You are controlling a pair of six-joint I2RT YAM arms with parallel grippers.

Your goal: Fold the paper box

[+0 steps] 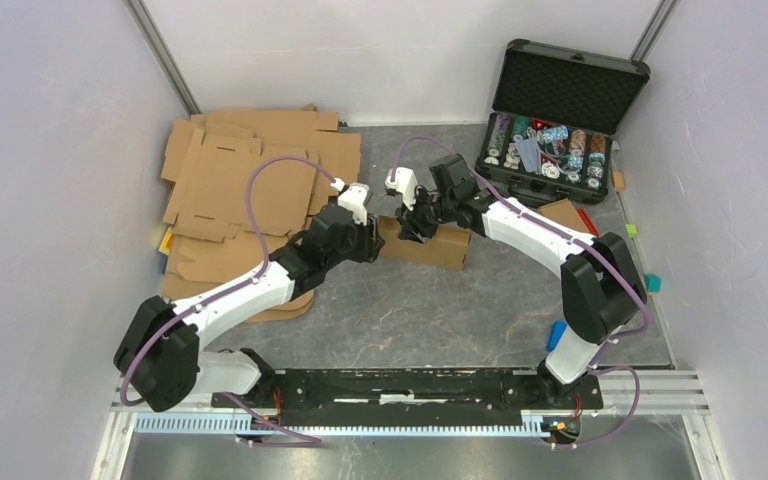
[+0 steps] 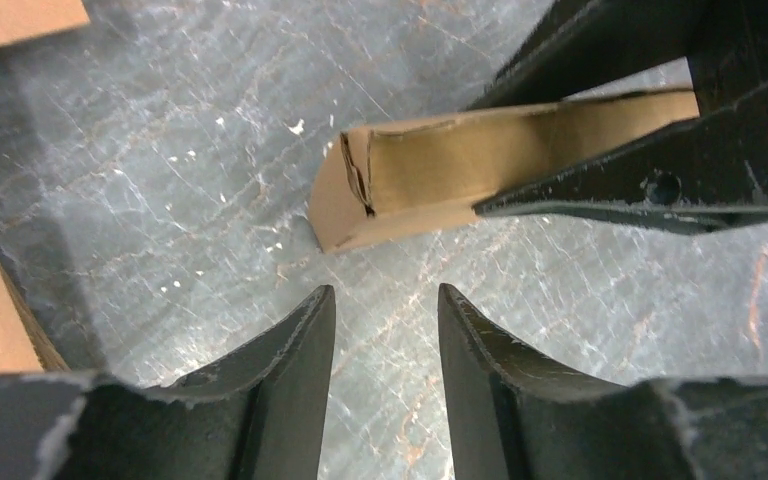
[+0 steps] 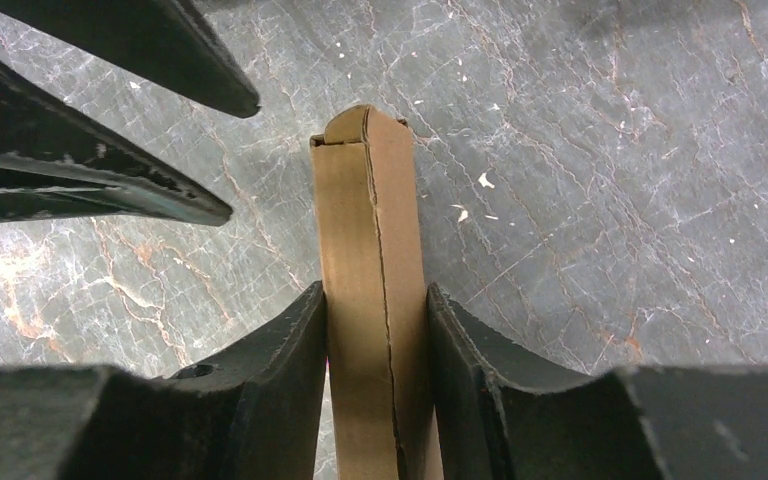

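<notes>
- Right wrist: the right pincer point(image 3: 375, 292) pinches the box point(image 3: 370, 210) across a narrow doubled wall, with a finger touching each face. A seam runs along that wall. I reckon the layers could spring apart if the squeeze slackens. The left pincer point(image 3: 238, 160) hangs near the wall's far end, above the table point(image 3: 610, 200).
- Left wrist: the left pincer is spread with nothing between its fingers, and it points at the box's corner from just short of it. That corner looks torn or loosely tucked. A push there might skid the box or knock the two pincers together.
- Top: the box sits mid-table, a little toward the far edge. Both arms reach forward and bend inward, their wrists meeting over its left end. Blanks point(image 1: 250, 170) lie by the far left corner, and a case point(image 1: 560, 120) by the far right.
</notes>
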